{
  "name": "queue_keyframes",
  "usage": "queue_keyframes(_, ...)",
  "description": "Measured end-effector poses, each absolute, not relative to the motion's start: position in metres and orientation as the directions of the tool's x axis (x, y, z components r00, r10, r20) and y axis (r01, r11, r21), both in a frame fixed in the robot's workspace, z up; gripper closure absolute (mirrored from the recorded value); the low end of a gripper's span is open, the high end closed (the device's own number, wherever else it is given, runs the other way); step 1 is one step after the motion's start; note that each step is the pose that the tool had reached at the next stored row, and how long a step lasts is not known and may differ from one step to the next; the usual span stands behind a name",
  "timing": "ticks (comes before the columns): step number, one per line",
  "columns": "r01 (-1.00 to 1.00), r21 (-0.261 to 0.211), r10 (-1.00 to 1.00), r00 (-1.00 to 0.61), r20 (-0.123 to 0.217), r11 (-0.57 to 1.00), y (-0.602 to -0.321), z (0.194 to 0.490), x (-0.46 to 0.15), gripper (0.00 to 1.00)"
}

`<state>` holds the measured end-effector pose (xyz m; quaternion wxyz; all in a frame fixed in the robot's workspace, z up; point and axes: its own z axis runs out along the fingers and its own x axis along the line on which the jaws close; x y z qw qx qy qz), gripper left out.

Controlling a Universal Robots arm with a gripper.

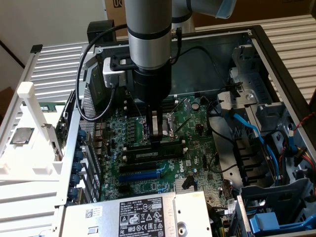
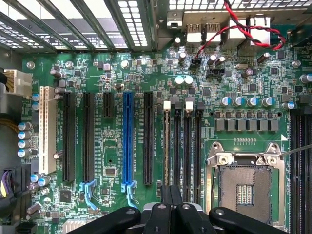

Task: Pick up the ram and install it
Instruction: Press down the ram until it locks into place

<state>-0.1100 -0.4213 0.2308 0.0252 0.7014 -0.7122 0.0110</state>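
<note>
An open computer case (image 1: 276, 59) holds a green motherboard (image 1: 192, 143), and the robot arm (image 1: 148, 44) reaches straight down into it over the row of black memory slots (image 2: 187, 146) beside the empty processor socket (image 2: 243, 185). The gripper (image 1: 159, 140) sits low at those slots with the ram (image 1: 153, 154) lying just below its tip along a slot; whether its fingers are clenched or released cannot be told. A blue expansion slot (image 2: 127, 141) lies nearby.
</note>
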Motion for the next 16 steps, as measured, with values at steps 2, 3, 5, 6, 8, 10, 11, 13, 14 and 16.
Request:
queue_keyframes(2,-1.0,0.02,-0.999,-0.015,0.051,0.016,-0.4213,0.2308,-0.11,0.9)
queue_keyframes(3,-1.0,0.019,-0.999,-0.015,0.051,0.016,-0.4218,0.2306,-0.11,0.9)
queue_keyframes(5,-1.0,0.019,-0.999,-0.015,0.051,0.016,-0.4225,0.2307,-0.11,0.9)
queue_keyframes(6,-1.0,0.02,-0.999,-0.015,0.051,0.016,-0.4225,0.2307,-0.11,0.9)
queue_keyframes(8,-1.0,0.02,-0.999,-0.015,0.051,0.016,-0.4225,0.2307,-0.1099,0.9)
queue_keyframes(10,-1.0,0.02,-0.999,-0.015,0.051,0.016,-0.4226,0.2307,-0.1099,0.9)
queue_keyframes(11,-1.0,0.02,-0.999,-0.015,0.051,0.016,-0.4226,0.2307,-0.1099,0.9)
queue_keyframes(13,-1.0,0.02,-0.999,-0.015,0.052,0.016,-0.4227,0.2299,-0.11,0.9)
queue_keyframes(14,-1.0,0.02,-0.999,-0.015,0.052,0.016,-0.4227,0.2295,-0.11,0.9)
queue_keyframes(16,-1.0,0.02,-0.999,-0.015,0.052,0.016,-0.4226,0.2286,-0.11,0.9)
